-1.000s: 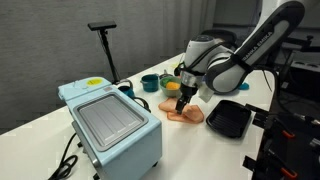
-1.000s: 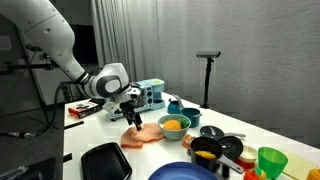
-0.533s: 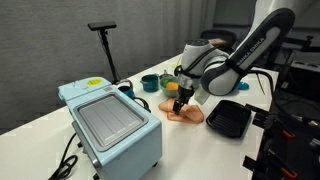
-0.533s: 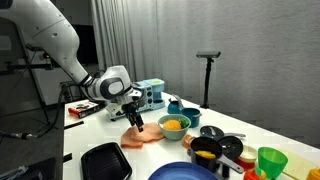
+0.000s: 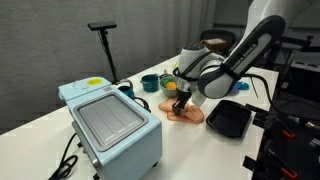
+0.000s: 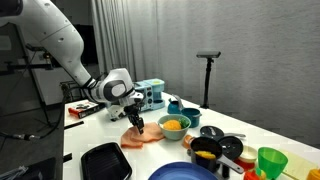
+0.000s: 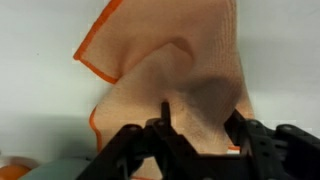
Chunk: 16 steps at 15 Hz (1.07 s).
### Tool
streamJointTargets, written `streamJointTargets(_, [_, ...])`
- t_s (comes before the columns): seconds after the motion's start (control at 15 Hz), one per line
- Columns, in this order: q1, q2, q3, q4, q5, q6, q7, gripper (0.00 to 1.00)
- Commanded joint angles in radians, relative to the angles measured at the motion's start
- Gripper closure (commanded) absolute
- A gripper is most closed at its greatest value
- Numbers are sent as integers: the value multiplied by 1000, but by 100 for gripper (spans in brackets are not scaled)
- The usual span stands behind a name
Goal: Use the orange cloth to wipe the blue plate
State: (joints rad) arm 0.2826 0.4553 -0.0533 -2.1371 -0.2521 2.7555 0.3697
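The orange cloth [image 5: 187, 116] lies crumpled on the white table; it also shows in an exterior view [image 6: 146, 139] and fills the wrist view [image 7: 170, 50]. My gripper [image 5: 179, 104] [image 6: 137, 124] is right above the cloth, at or just off its surface. In the wrist view the gripper [image 7: 200, 115] is open, its two fingers spread with cloth between them. The blue plate [image 6: 186, 172] sits at the table's near edge in an exterior view, apart from the cloth.
A black tray [image 5: 228, 120] [image 6: 105, 160] lies beside the cloth. A light blue appliance [image 5: 110, 122] [image 6: 152, 93] stands on the table. A teal bowl with yellow contents [image 6: 173, 125], a black pan [image 6: 215, 148] and a green cup [image 6: 269, 160] crowd one end.
The gripper has come down slightly toward the orange cloth. The cloth and plate have not moved.
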Motion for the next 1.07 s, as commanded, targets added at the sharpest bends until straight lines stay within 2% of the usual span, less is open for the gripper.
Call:
streamJointTargets(0.0, [-10, 1, -11, 40, 34, -38, -9, 73])
streamJointTargets(0.2, [-35, -15, -14, 54, 62, -72, -18, 97])
streamJointTargets(0.27, [-43, -21, -14, 57, 69, -85, -21, 100])
streamJointTargets(0.4, [-68, -41, -1, 64, 98, -131, -36, 100])
streamJointTargets(0.73, [-131, -165, 46, 105, 171, -357, -142, 99])
streamJointTargets(1.0, [-171, -290, 44, 147, 188, -478, -197, 99])
